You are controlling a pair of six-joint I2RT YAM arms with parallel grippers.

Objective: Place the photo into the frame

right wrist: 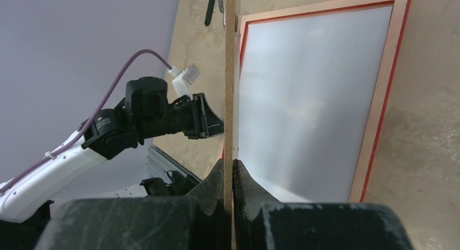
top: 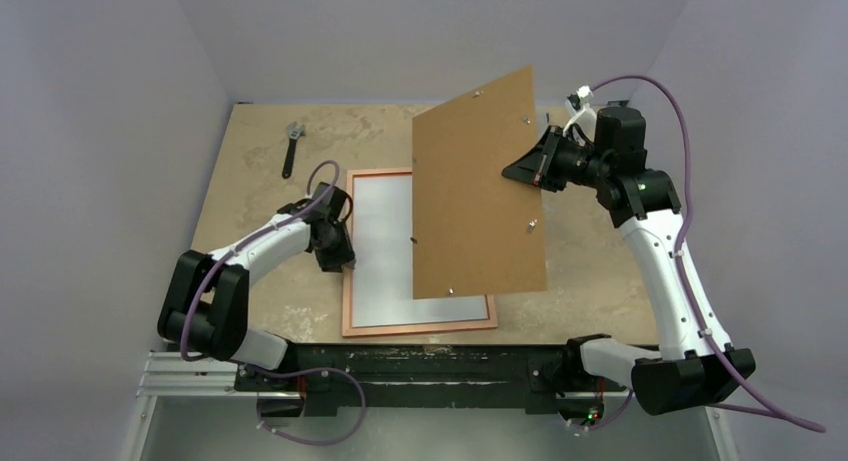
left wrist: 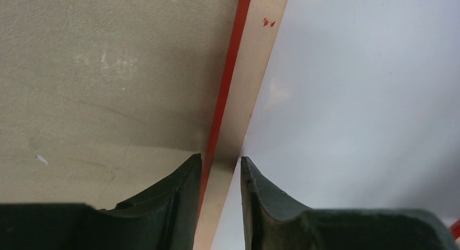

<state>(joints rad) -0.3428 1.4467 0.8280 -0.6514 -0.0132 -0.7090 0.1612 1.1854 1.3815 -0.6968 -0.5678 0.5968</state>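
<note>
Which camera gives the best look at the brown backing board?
Top external: the backing board shows its whole brown face, tilted up above the frame, gripped at its right edge by the right pincer. The right wrist sees only its thin edge between the fingers; the left wrist misses it.

The large rectangular frame [top: 420,328] shows a back of pale, smooth, matt bare wood edged in bright red paint, and the white-backed photo [top: 385,251] lying in it is smooth paper with a soft satin sheen. The flat brown backing board [top: 480,191] looks like matt pressed fibreboard with small shiny metal tabs [top: 533,222], while the beige table top [top: 250,161] is mottled, rough and dull. The left gripper [left wrist: 221,160] has dark fingers [left wrist: 173,201] of matt, scuffed plastic.
</note>
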